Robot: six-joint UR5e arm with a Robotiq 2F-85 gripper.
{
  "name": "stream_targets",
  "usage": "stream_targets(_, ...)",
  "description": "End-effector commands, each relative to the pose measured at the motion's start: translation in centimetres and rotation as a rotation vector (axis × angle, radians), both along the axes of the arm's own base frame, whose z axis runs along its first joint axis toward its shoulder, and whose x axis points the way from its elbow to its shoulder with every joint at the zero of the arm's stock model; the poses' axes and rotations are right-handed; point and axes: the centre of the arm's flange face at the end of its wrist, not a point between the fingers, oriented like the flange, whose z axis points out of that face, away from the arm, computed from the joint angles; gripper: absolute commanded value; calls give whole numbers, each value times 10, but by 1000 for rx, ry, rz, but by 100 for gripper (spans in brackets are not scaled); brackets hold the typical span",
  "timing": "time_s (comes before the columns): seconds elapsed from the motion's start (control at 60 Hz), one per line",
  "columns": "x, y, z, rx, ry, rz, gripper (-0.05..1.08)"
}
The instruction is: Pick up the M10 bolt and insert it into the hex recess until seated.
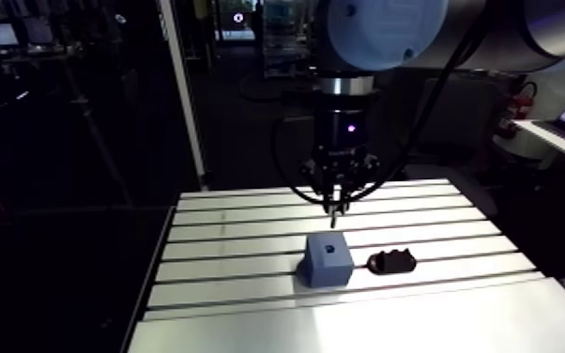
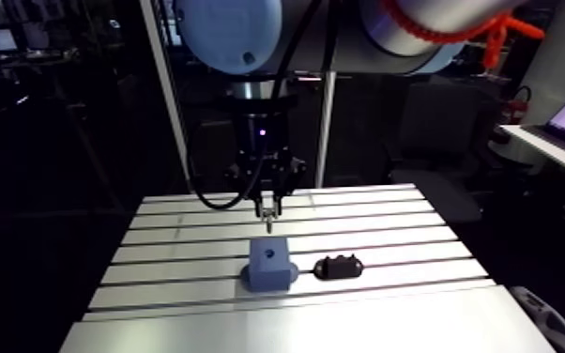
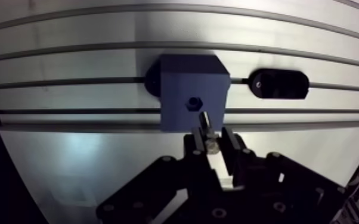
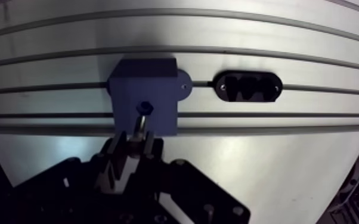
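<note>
Pincer (image 3: 213, 142) clamped on the M10 bolt (image 3: 204, 123), poised over the blue block (image 3: 185, 83).

The two fingers grip the bolt near its head, and the shank points out past the fingertips. Just ahead of the bolt's tip is the hex recess (image 3: 194, 104), a small dark hole in the block's top face. In the arm view the tip hangs clear above the block. Ahead of the pincer and off to one side, a black holder (image 3: 279, 84) lies near the block on the slotted counter (image 3: 68, 161).
</note>
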Motion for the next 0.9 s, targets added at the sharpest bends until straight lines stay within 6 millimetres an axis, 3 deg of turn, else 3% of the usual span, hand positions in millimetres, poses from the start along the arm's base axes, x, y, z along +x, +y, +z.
stream_targets(0.017, 0, 0, -6, -3, -10, -6, 82)
stream_targets(0.25, 1, -1, -6, -7, -12, -6, 83)
stream_targets(0.383, 1, -1, -19, -7, -40, -4, 83)
stream_targets(0.9, -1, -1, -32, -8, -64, -5, 83)
